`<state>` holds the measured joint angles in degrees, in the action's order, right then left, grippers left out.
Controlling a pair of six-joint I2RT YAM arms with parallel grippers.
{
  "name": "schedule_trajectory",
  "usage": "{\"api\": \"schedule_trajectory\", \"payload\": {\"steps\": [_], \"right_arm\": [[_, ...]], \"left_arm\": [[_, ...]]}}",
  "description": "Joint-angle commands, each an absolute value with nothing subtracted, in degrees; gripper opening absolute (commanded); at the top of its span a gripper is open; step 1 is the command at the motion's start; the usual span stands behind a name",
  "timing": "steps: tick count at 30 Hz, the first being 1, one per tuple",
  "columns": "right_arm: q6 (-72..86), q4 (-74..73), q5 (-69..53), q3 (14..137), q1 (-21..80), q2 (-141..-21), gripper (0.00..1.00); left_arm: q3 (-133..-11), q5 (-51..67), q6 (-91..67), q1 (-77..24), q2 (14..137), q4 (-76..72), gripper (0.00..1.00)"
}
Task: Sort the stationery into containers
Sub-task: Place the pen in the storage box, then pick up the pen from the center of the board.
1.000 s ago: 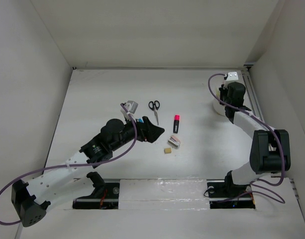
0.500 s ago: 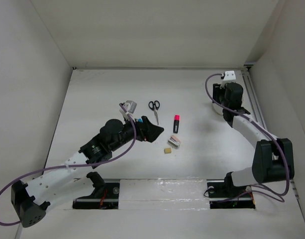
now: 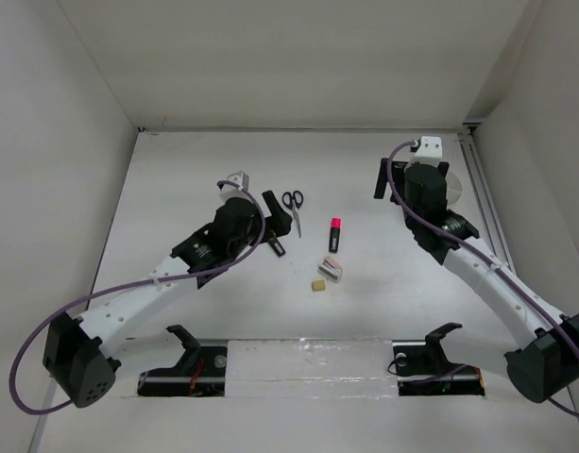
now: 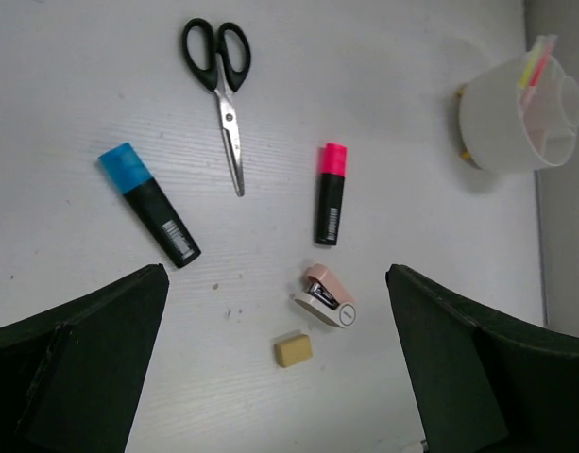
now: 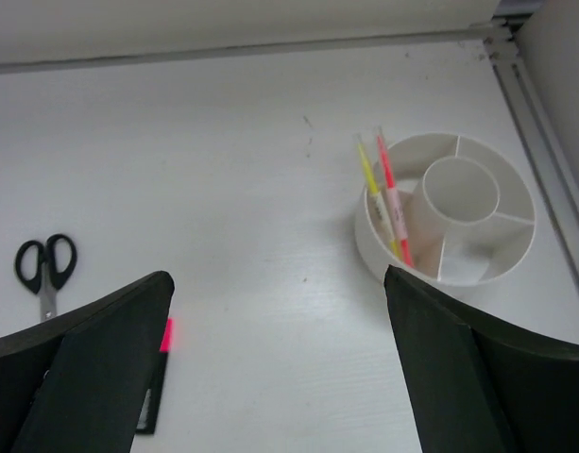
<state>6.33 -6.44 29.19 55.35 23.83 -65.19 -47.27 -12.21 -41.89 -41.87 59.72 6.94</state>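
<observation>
Black-handled scissors (image 4: 223, 85), a blue-and-black highlighter (image 4: 149, 217), a pink-and-black highlighter (image 4: 331, 193), a grey-pink sharpener-like block (image 4: 325, 297) and a tan eraser (image 4: 294, 349) lie loose on the table. My left gripper (image 4: 278, 272) hangs open above them, holding nothing. The round white container (image 5: 383, 250) stands at the back right. A pale yellow pencil (image 5: 376, 193) and a pink pencil (image 5: 393, 198) lean in one outer compartment. My right gripper (image 5: 275, 278) is open and empty, just left of the container and above the table.
White walls close in the table on three sides. A metal rail (image 3: 483, 203) runs along the right edge behind the container (image 3: 456, 186). In the top view the scissors (image 3: 292, 200) and pink highlighter (image 3: 334, 233) lie between the two arms.
My right gripper has opened and drawn back from over the container toward the left. My left arm has swung its gripper down and toward the back, above the loose items.
</observation>
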Motion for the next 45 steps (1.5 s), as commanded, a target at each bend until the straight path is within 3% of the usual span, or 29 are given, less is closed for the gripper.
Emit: {"api": "schedule_trajectory", "payload": {"steps": [1,6,19,25,26,29,32,37,45], "right_arm": [[18.24,-19.31,38.77,59.24,26.8,-62.24,1.0],[18.63,-17.68,20.86,55.73,27.42,-59.24,1.0],[18.81,-13.63,7.03,51.16,34.62,-58.1,1.0],[18.81,-12.48,5.8,49.83,37.09,-57.48,0.99],[18.81,-13.0,5.8,49.83,37.09,-57.48,0.99],[18.28,-13.53,5.8,49.83,37.62,-56.34,0.97],[18.28,-13.54,5.27,49.83,37.62,-54.06,0.96],[18.28,-14.58,4.14,50.36,37.62,-51.42,0.96],[18.98,-13.54,0.88,49.75,36.39,-50.27,0.95]], "left_arm": [[-52.2,-18.27,-44.82,-41.84,62.91,11.6,1.0],[-55.98,-21.96,-46.57,-41.84,68.02,16.5,1.0],[-70.39,-26.37,-64.15,-41.84,97.98,30.32,1.0],[-72.16,-26.98,-69.95,-41.84,105.28,34.62,0.92],[-72.16,-26.98,-69.96,-41.84,106.51,34.63,0.83],[-71.63,-26.98,-71.63,-41.84,108.97,35.33,0.72],[-71.02,-26.11,-72.15,-41.31,110.38,35.33,0.51],[-66.37,-23.12,-70.67,-39.47,110.92,30.95,0.0],[-64.42,-30.92,-60.66,-41.74,97.58,30.41,0.0]]}}
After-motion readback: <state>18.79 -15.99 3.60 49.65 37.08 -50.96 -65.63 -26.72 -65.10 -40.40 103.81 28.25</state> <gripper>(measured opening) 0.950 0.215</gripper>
